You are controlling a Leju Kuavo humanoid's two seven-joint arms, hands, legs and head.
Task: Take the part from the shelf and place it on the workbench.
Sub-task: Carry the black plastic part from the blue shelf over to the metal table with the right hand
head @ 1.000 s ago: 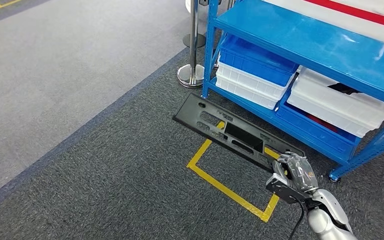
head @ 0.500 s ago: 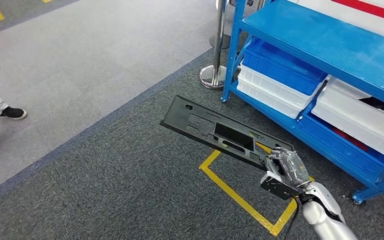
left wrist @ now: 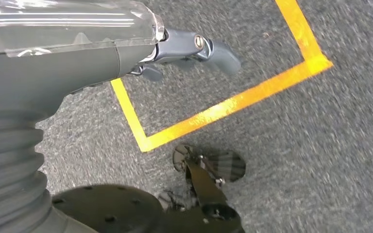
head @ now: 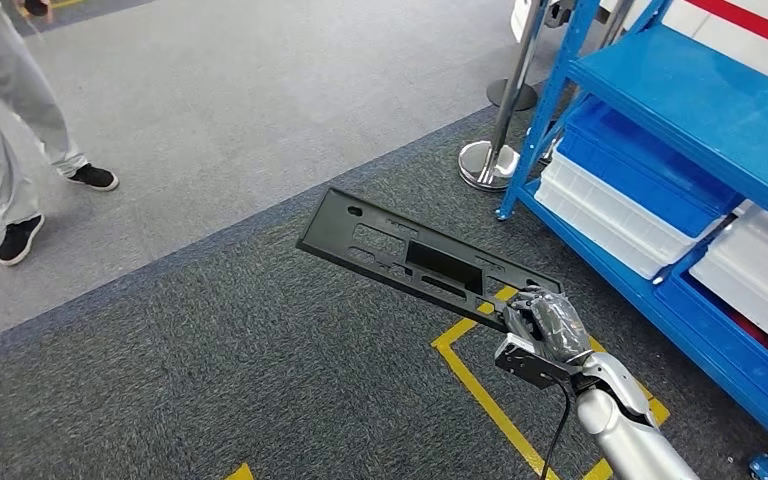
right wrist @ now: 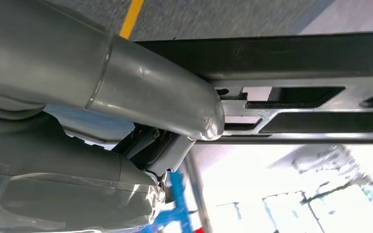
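The part (head: 400, 255) is a long flat black plastic panel with several cut-outs. My right hand (head: 545, 325) grips its near end and holds it level above the dark carpet, its far end pointing away to the left. In the right wrist view the thick grey thumb (right wrist: 165, 97) presses against the panel (right wrist: 311, 58), with the fingers wrapped behind it. My left hand (left wrist: 126, 53) hangs over the carpet and a yellow tape corner (left wrist: 145, 141), fingers apart and holding nothing.
A blue shelf (head: 690, 100) stands at the right, with a blue bin (head: 650, 160) and a white bin (head: 600, 215) on its lower level. A chrome stanchion (head: 490, 160) is at its corner. A person (head: 10, 110) stands far left on grey floor. Yellow tape (head: 480, 380) marks the carpet.
The whole picture has shifted: the camera has turned left, so the shelf has slid to the right edge and more of a person has come into view. My right hand still holds the panel.
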